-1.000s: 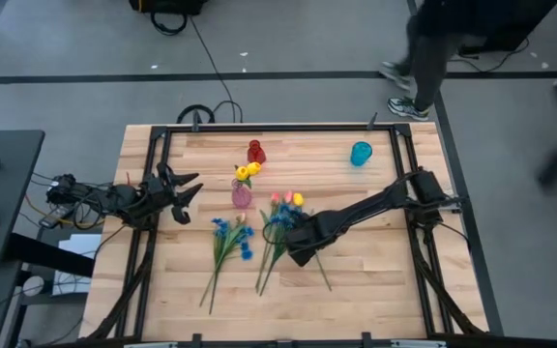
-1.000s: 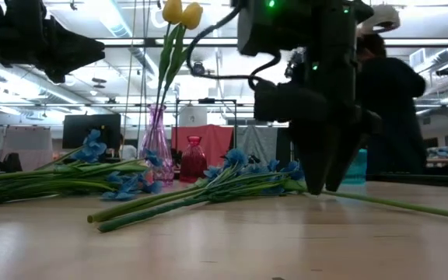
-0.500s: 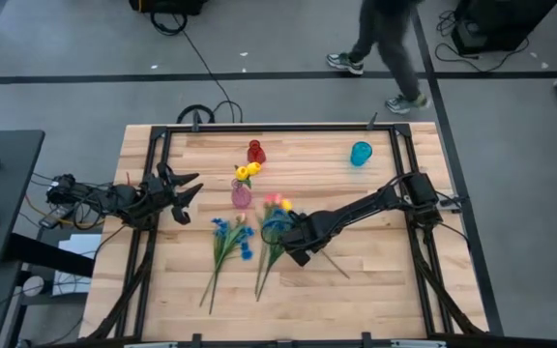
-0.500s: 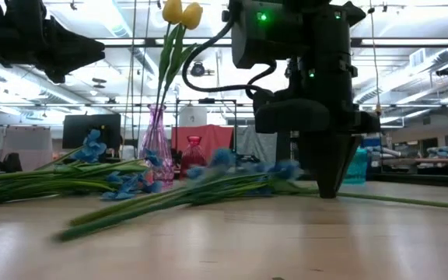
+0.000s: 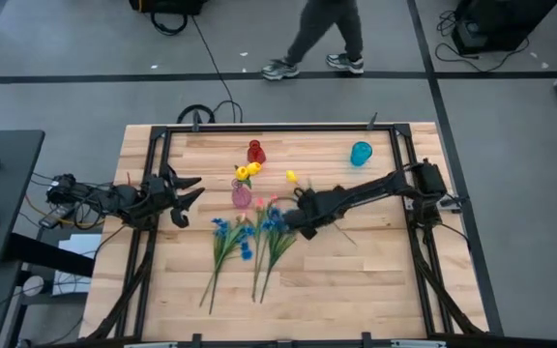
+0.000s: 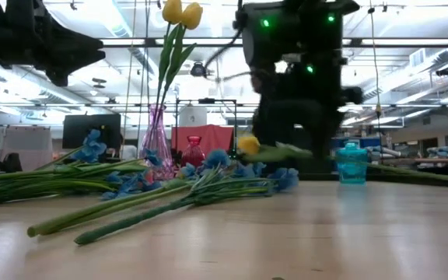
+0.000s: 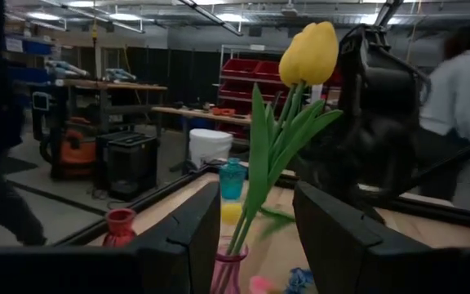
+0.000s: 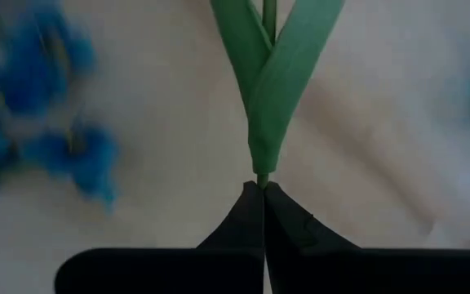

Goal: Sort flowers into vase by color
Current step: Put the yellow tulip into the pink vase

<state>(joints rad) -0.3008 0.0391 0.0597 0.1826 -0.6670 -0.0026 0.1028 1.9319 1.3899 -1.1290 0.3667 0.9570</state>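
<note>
Two yellow tulips (image 5: pixel 248 171) already stand in the pink vase (image 5: pixel 242 195) near the desk's (image 5: pixel 375 280) middle. The right pincer (image 5: pixel 301 215), fingers pressed together on a third yellow tulip's stem (image 8: pixel 261 175), holds that flower (image 6: pixel 249 145) off the desk, just right of the vase. Blue sprays (image 5: pixel 228 237) and pink tulips (image 5: pixel 259 204) lie unsorted nearer. The red vase (image 5: pixel 256 152) and blue vase (image 5: pixel 361 154) look empty. The left pincer (image 5: pixel 190 188) waits, fingers apart, at the left.
</note>
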